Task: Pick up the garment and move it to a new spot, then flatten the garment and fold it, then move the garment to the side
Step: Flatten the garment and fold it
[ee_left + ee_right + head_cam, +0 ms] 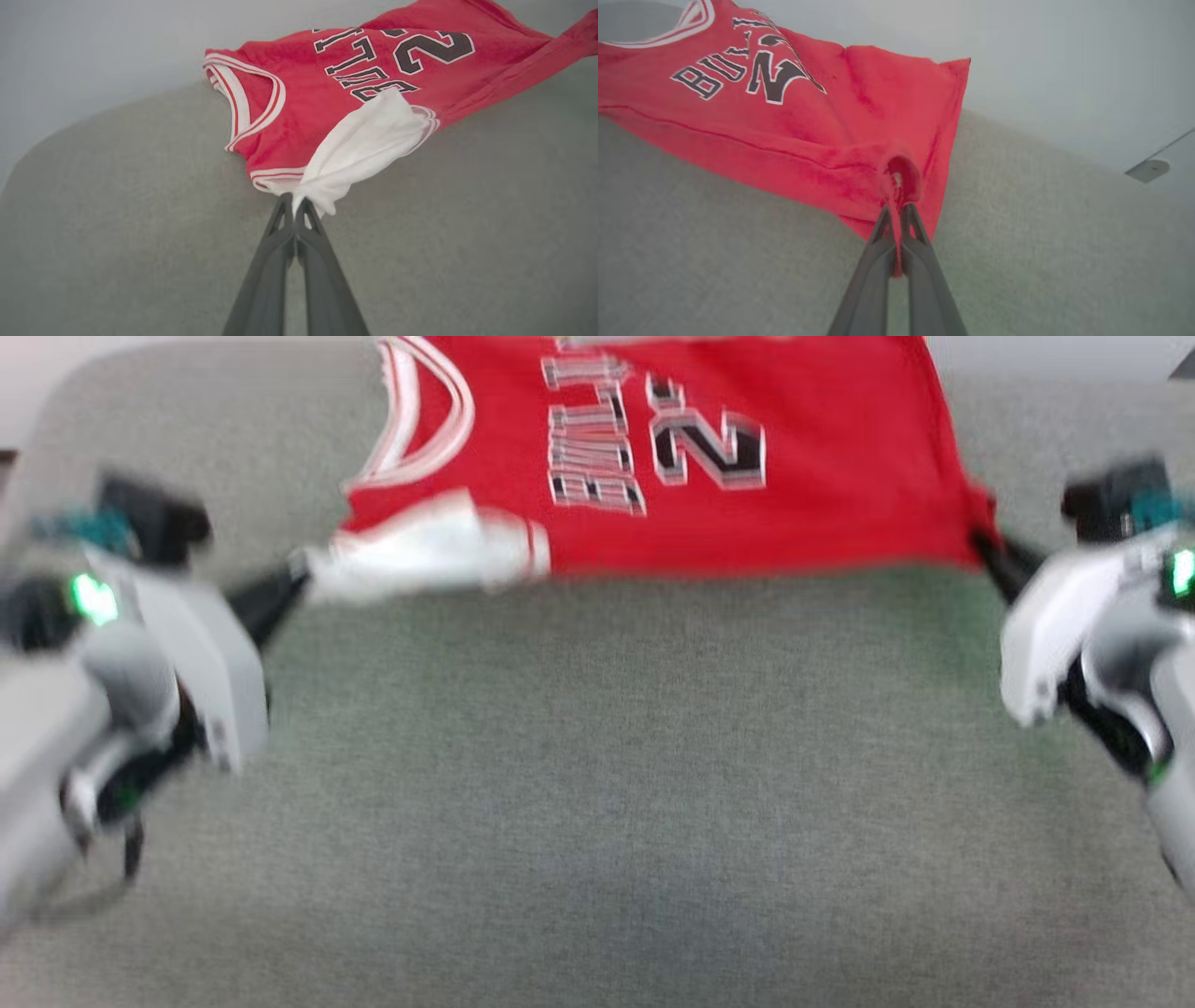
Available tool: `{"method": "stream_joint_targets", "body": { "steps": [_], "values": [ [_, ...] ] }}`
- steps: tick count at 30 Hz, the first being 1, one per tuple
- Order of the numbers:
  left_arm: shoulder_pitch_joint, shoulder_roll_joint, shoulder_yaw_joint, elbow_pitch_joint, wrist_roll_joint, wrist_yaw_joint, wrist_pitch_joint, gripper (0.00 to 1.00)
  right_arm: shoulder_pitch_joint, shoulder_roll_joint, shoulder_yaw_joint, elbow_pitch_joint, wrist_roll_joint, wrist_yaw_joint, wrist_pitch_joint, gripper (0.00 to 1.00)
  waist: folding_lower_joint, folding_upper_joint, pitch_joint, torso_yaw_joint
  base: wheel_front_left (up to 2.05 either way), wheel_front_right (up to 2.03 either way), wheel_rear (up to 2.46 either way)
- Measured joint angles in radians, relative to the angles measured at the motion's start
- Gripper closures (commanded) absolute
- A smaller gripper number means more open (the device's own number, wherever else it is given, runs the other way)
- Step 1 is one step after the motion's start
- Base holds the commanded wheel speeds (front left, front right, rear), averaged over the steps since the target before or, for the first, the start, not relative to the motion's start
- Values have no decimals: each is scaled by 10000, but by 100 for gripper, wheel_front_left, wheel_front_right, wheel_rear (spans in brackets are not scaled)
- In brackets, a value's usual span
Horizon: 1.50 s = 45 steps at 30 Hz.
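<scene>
The garment (794,457), a small red jersey shirt with white short sleeves, red-and-white striped trim and black white-outlined lettering, sits at the far part of the grey woven-fabric work surface (597,784), print side up. Its near edge is drawn almost straight between the two grippers. That edge appears raised well off the surface; whether the far part rests on it cannot be told. The left gripper (293,207) has both dark fingers pressed together on the bunched end of the white sleeve (369,140). The right gripper (896,214) has its fingers pressed together on a pinch of red cloth at the bottom hem corner (901,172), with cloth drawn into the narrow gap between them. Expect the garment to be light, soft and limp. It has no stiffness of its own and will likely sag or wrinkle wherever tension is released. The knit will probably stretch under pull, and a shallow pinch may slip free. The sleeve hold loads the sleeve rather than the body, so the shoulder may bunch. For flattening, holds at the shoulder seam and the hem corners should spread the panel more evenly.
</scene>
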Motion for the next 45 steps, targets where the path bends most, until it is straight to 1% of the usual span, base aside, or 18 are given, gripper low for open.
{"method": "stream_joint_targets", "body": {
  "steps": [1,3,6,8,11,14,17,21,25,28,31,35,38,40,42,45],
  "values": [
    [385,224,-92,-445,-121,209,38,100,453,-190,-8,-332,219,0,127,100,1,0,-134,4,0,0,0],
    [1155,671,-176,-1333,-483,782,36,100,1351,-612,-35,-1078,579,0,431,100,0,0,-392,11,0,0,0],
    [2184,1246,-355,-2504,-794,1467,33,100,2730,-1028,-169,-2082,997,0,984,100,0,0,-730,13,0,0,0],
    [2848,1607,-472,-3202,-984,1845,46,100,3641,-1149,-295,-2709,1444,0,1513,100,0,0,-918,6,0,0,0],
    [3797,2063,-616,-4220,-1244,2403,228,100,4861,-1396,-562,-3599,1730,0,2222,100,0,0,-1138,-26,0,0,0],
    [4567,2303,-686,-5099,-1603,2878,378,100,5901,-1513,-922,-4435,2021,-2,2872,100,0,0,-1261,-64,0,0,0],
    [5174,2462,-713,-5655,-1848,3300,456,100,6818,-1728,-1093,-5294,2318,0,3517,100,0,0,-1288,-88,0,0,0],
    [6078,2550,-786,-6253,-2226,3720,848,100,7871,-1941,-1446,-6052,2502,-2,4148,100,0,0,-1259,-109,0,0,0],
    [6478,2746,-788,-6610,-2424,4063,1080,100,8521,-1948,-1898,-6543,2560,-2,4412,100,0,0,-1202,-134,0,0,0],
    [6532,2993,-784,-6984,-2458,4284,1225,100,8734,-1975,-2153,-6798,2568,-2,4487,100,0,0,-1169,-170,0,0,0],
    [6424,3258,-708,-7513,-2389,4380,1402,100,8760,-1941,-2510,-7089,2481,0,4562,100,0,0,-1141,-237,0,0,0],
    [5660,3783,-337,-8021,-1787,4533,1724,100,8640,-1703,-3018,-7342,2155,0,4608,100,0,0,-1104,-332,0,0,0],
    [4917,4119,21,-8165,-1289,4521,2125,100,8185,-1544,-3262,-7394,1843,0,4602,100,0,0,-1076,-399,0,0,0],
    [4348,4207,293,-8046,-894,4328,2387,100,7808,-1413,-3354,-7334,1672,0,4573,100,0,0,-1051,-453,0,0,0],
    [3780,4165,564,-7741,-589,4017,2660,100,7368,-1244,-3348,-7241,1498,0,4575,100,0,0,-1019,-517,0,0,0],
    [2992,3822,805,-6938,-81,3405,3060,100,6660,-1060,-3258,-6953,1202,0,4596,100,0,0,-953,-613,0,0,0]
  ]
}}
